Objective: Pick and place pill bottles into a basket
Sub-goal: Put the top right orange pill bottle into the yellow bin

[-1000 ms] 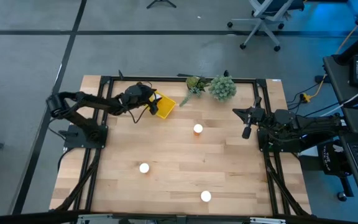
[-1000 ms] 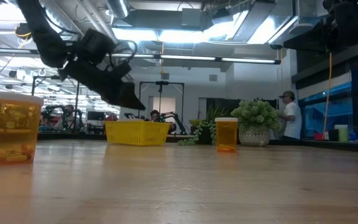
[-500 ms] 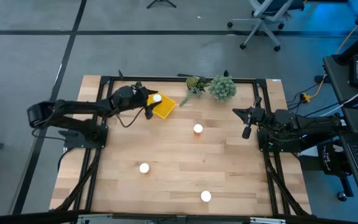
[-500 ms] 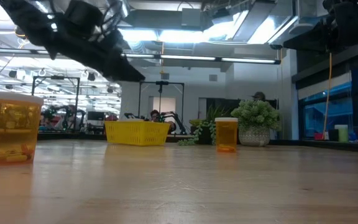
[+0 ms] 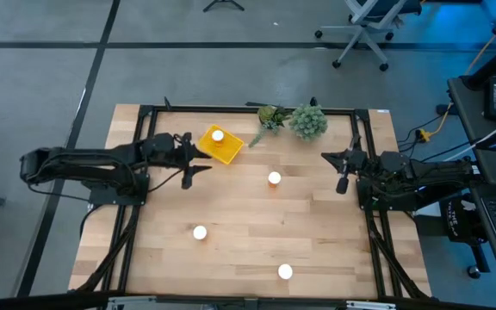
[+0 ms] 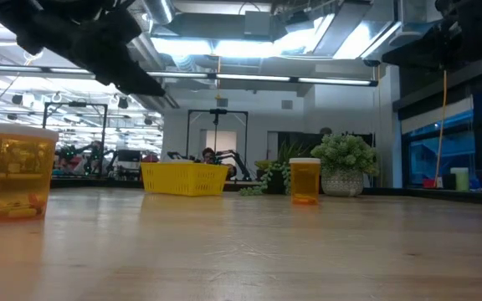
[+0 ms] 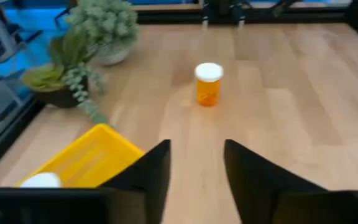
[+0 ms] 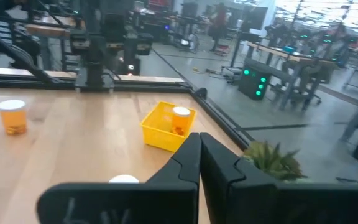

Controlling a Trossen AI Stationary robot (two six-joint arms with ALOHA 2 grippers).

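My left gripper [image 5: 195, 169] hangs just beside the yellow basket [image 5: 227, 149], on the side nearer my left base, with its jaws spread and nothing between them. In the left wrist view the two dark fingers [image 7: 149, 171] stand apart with bare wood showing between. One pill bottle [image 5: 218, 135] lies inside the basket; its white cap shows there from above, and the right wrist view picks it out over the yellow wall.

Three more bottles stand upright on the bench [image 5: 317, 241]. One [image 5: 274, 179] is near the middle, well apart from the basket and straight ahead of my left fingers. Another [image 5: 200, 232] stands toward the near left, and the third [image 5: 285, 272] by the near edge. They are well apart, so each leaves room for a clean approach. I judge one of four placed, and the middle bottle the natural next pick, since it is closest and already lined up.

My right gripper [image 5: 343, 170] waits at the right side of the bench, jaws pressed together and empty, clear of the work. Two potted plants [image 5: 306, 120] sit at the far edge beside the basket, so reaches there need care.
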